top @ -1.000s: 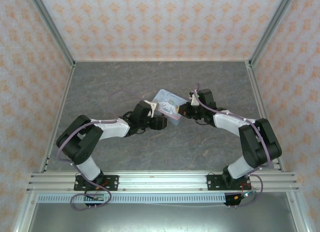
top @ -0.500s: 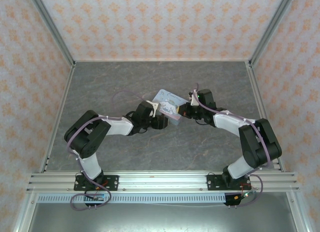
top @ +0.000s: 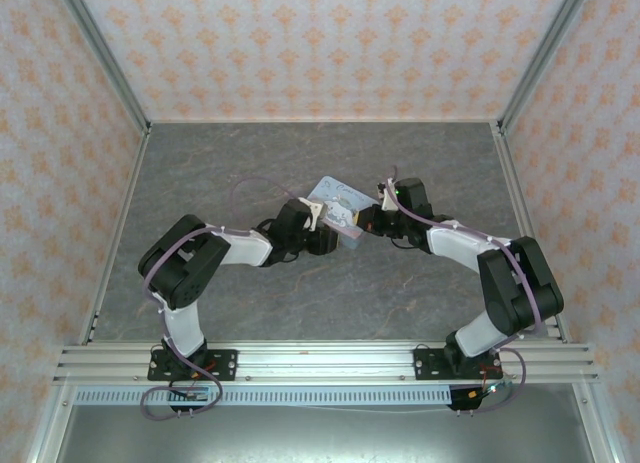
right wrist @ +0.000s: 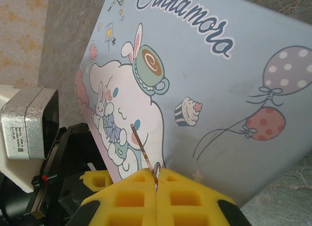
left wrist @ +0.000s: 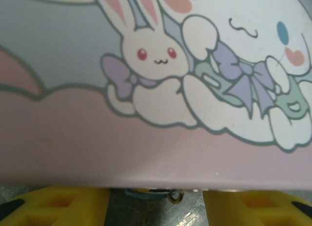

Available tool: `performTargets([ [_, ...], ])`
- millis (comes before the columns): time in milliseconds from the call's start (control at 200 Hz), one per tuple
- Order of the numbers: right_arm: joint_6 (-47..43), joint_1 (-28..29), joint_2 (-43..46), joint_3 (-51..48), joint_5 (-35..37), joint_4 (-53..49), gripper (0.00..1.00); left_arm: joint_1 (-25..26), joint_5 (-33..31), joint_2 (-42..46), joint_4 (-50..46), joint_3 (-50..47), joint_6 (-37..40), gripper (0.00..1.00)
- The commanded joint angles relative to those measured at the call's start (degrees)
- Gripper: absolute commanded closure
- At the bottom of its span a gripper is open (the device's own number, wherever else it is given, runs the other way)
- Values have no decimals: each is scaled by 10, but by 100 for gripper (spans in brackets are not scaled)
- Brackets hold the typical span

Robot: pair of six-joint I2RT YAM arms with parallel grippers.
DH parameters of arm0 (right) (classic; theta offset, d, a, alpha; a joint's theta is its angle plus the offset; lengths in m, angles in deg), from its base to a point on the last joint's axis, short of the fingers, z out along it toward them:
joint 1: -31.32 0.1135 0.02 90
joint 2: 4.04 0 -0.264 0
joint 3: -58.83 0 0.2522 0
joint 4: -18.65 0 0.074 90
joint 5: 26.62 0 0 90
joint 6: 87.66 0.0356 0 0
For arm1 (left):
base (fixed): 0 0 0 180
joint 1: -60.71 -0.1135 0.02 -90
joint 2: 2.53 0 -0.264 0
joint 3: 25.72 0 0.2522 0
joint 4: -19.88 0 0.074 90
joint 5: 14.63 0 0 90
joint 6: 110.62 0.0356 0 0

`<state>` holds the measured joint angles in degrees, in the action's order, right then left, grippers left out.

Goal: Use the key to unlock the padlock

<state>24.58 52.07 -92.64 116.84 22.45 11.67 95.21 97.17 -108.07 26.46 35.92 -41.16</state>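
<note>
A pastel cartoon-printed tin point(top: 338, 199) stands tilted on the table between both arms. At its lower edge, in the left wrist view, a small bluish padlock point(left wrist: 146, 193) with a brassy ring point(left wrist: 175, 196) peeks out from under the tin point(left wrist: 146, 138). My left gripper point(left wrist: 155, 209) is open, and its yellow fingers point(left wrist: 53, 206) flank the padlock without touching it. My right gripper point(right wrist: 156, 181) is shut on the key point(right wrist: 140, 140), whose thin blade sticks up in front of the tin's face point(right wrist: 219, 89). The left gripper point(top: 322, 223) and right gripper point(top: 363, 223) sit on either side of the tin.
The grey marbled table point(top: 250, 163) is walled by patterned panels on three sides. The left arm's wrist camera box point(right wrist: 29, 121) sits just left of the tin, close to my right gripper. An aluminium rail point(top: 320, 361) runs along the near edge.
The left arm has drawn its elbow in and pushed its gripper closer under the tin's lower edge. The tin is still tilted. The right arm has not moved.
</note>
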Motion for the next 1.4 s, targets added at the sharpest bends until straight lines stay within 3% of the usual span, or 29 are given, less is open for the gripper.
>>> performTargets([
  [0,-13,2,-5,-21,28,-52,100,8,-30,-25,-17,13,19,48],
  [530,-15,3,24,-30,32,-41,100,17,-26,-22,-39,39,30,67],
  [846,-40,3,125,-57,71,-71,100,26,-26,28,-75,35,4,68],
  [1096,-56,14,214,-149,52,-24,100,28,-4,69,-129,51,-77,72],
  [1391,-122,97,283,-189,105,-33,100,29,47,104,-199,91,-204,76],
])
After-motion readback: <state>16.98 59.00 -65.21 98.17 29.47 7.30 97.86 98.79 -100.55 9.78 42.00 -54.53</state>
